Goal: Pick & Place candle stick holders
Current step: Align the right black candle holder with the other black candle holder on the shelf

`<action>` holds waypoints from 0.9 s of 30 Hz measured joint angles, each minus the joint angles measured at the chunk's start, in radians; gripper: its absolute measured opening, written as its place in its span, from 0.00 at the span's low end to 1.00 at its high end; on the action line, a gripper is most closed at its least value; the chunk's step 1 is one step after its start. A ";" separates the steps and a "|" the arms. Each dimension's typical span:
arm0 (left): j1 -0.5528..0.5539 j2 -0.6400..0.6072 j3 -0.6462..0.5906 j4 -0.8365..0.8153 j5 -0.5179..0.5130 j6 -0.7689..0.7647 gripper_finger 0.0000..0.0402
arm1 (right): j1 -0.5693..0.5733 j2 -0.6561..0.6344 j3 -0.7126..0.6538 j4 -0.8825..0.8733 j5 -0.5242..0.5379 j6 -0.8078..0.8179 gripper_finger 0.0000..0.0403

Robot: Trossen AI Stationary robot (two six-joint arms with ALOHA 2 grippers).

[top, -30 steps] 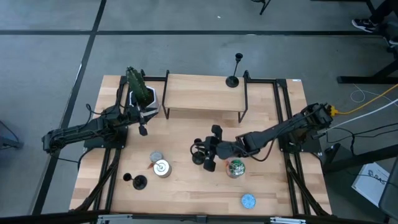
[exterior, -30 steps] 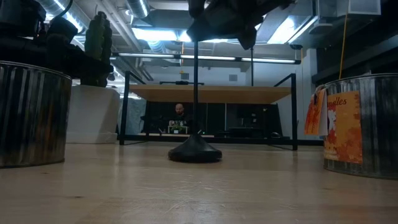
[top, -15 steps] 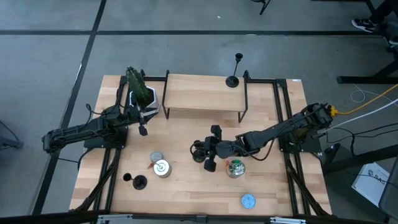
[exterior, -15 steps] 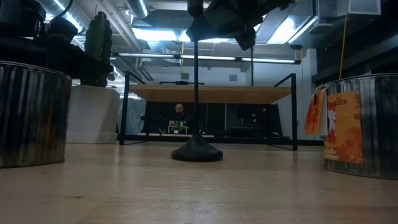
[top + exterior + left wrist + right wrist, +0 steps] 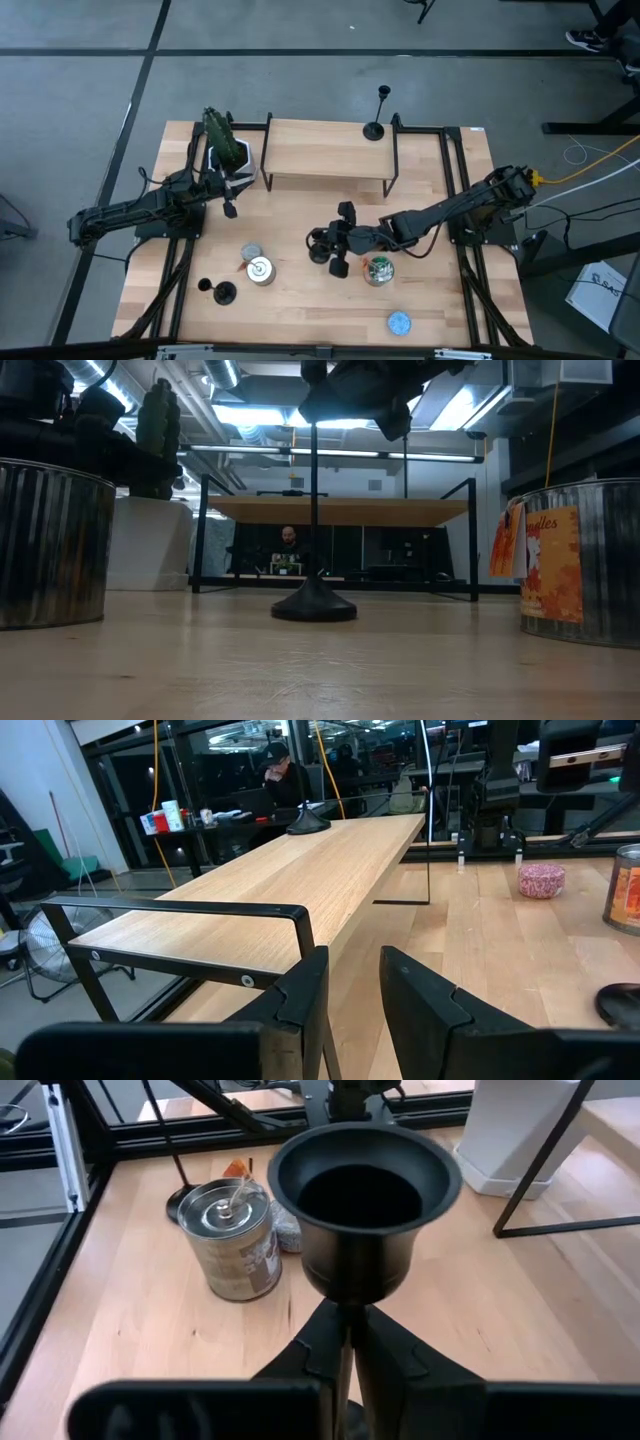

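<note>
In the low view, the cup of the candle stick holder [image 5: 314,510] is hidden behind the right gripper [image 5: 355,390], itself cut off by the top edge.

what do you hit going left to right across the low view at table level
left tin → white planter → candle holder gripped by the right gripper → labelled tin
</note>
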 joint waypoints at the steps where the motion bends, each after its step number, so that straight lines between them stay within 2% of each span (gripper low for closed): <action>1: 0.000 0.000 0.000 0.000 0.000 0.000 0.22 | 0.002 0.000 0.000 0.002 -0.005 0.001 0.06; 11: 0.000 0.000 0.000 0.000 0.000 0.000 0.22 | 0.024 -0.037 -0.002 0.011 0.055 -0.025 0.06; 27: 0.000 0.000 0.000 0.000 0.000 0.000 0.22 | 0.024 -0.105 -0.001 -0.011 0.052 -0.110 0.06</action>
